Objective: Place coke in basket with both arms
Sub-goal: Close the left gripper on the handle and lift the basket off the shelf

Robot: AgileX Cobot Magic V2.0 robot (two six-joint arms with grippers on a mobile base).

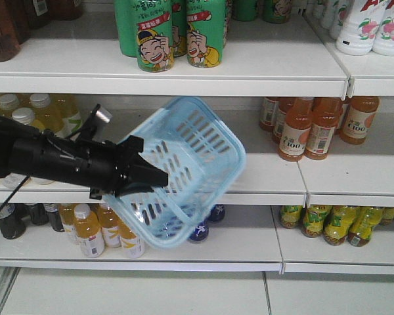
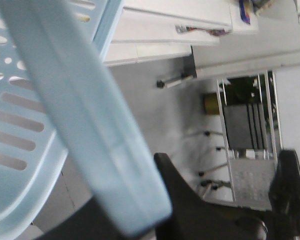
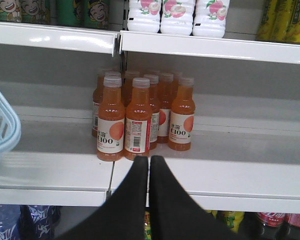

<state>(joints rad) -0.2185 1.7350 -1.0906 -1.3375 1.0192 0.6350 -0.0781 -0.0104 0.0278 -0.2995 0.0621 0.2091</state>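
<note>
Store shelves (image 1: 269,65) seen from the front and from both wrists. The top board carries green cans (image 1: 154,39) printed with a laughing cartoon face and, at the right, white bottles (image 1: 368,26) with peach pictures. The middle board holds pale yellow bottles (image 1: 46,111) at the left and a cluster of orange bottles (image 1: 308,128) at the right. The bottom board holds orange-yellow juice bottles (image 1: 88,230), blue-capped bottles (image 1: 198,231) and yellow-green bottles (image 1: 328,223). In the right wrist view, dark bottles with red labels (image 3: 270,220) show on the lowest shelf.

The basket (image 1: 223,157) is light blue with slotted walls. It hangs tilted in the air in front of the middle shelf edge and covers part of the bottom row. Its interior shows only its own walls.

The black left arm (image 1: 46,157) reaches in from the left. The left tool (image 1: 151,164) is closed on the pale-blue handle of the basket. The right tool (image 3: 149,159) has its fingers pressed together with nothing between them, and the orange bottles stand straight ahead of it. The coke is on the lowest shelf, at the lower right of the right wrist view.
</note>
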